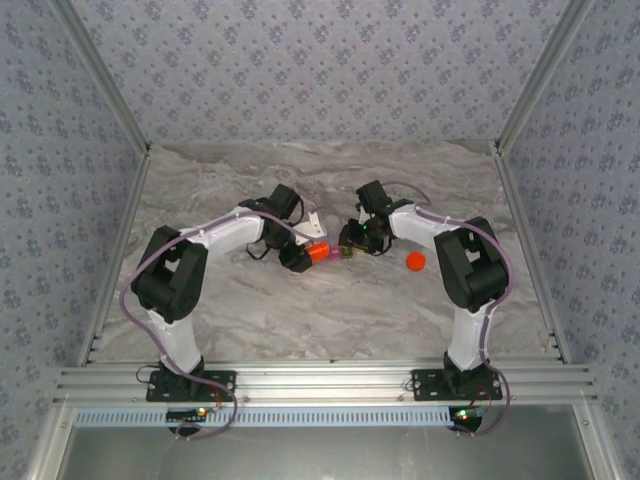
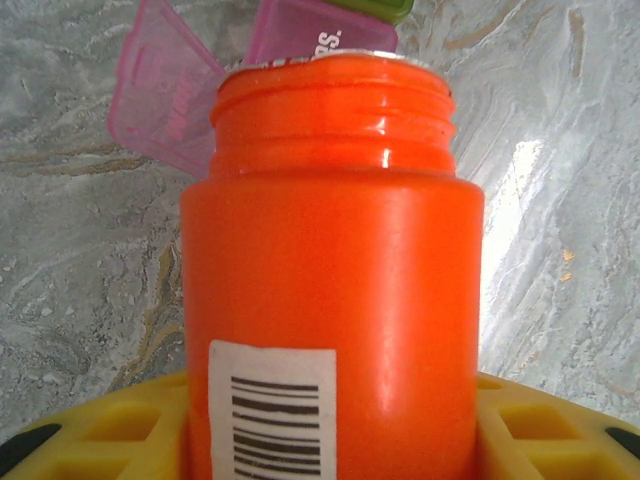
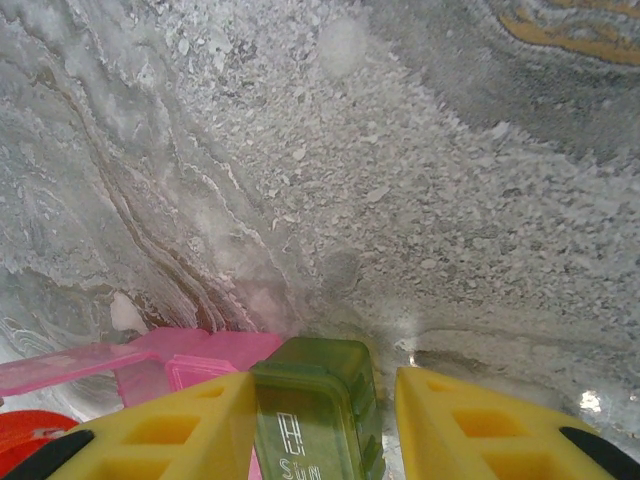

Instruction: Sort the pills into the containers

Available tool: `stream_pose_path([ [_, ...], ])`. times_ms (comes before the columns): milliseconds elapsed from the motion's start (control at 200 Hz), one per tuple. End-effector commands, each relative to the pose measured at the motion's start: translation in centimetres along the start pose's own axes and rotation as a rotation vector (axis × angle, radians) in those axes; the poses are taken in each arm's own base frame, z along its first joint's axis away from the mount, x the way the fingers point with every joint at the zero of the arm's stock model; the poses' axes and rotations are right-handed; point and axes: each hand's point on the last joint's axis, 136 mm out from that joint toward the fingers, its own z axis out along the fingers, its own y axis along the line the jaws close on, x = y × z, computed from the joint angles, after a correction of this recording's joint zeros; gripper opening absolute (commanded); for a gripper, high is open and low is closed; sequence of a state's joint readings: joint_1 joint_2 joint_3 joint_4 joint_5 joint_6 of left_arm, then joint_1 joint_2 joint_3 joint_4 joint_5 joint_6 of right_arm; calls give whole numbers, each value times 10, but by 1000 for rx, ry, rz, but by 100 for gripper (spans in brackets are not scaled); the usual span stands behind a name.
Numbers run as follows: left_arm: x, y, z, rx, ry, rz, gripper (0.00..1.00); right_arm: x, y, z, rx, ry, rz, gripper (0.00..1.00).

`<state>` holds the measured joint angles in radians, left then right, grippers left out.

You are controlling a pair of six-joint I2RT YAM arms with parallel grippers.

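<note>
My left gripper (image 1: 298,257) is shut on an orange-red bottle (image 2: 330,260) with a barcode label, held on its side. The bottle's open mouth points at the containers (image 1: 343,252). The pink compartment (image 2: 320,40) lies just past the mouth, its lid (image 2: 160,100) flipped open to the left. My right gripper (image 3: 325,400) is part open around the olive-green compartment (image 3: 315,400). Its left finger (image 3: 170,425) presses the green wall and a thin gap shows at the right finger (image 3: 480,420). The pills are hidden.
An orange cap (image 1: 415,262) lies on the marble table (image 1: 300,320) to the right of the right gripper. Patterned walls stand at the back and on both sides. An aluminium rail runs along the near edge by the arm bases.
</note>
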<state>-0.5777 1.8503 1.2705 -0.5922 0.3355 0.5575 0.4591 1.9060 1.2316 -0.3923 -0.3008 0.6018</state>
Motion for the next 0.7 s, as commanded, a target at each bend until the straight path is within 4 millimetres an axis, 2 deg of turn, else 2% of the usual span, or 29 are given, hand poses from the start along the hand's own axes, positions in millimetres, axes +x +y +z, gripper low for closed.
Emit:
stream_pose_path([
  [0, 2, 2, -4, 6, 34, 3, 0, 3, 2, 3, 10, 25, -12, 43],
  [290, 8, 2, -2, -2, 97, 2, 0, 5, 1, 3, 11, 29, -14, 42],
  [695, 1, 3, -6, -31, 130, 23, 0, 7, 3, 4, 10, 30, -18, 41],
])
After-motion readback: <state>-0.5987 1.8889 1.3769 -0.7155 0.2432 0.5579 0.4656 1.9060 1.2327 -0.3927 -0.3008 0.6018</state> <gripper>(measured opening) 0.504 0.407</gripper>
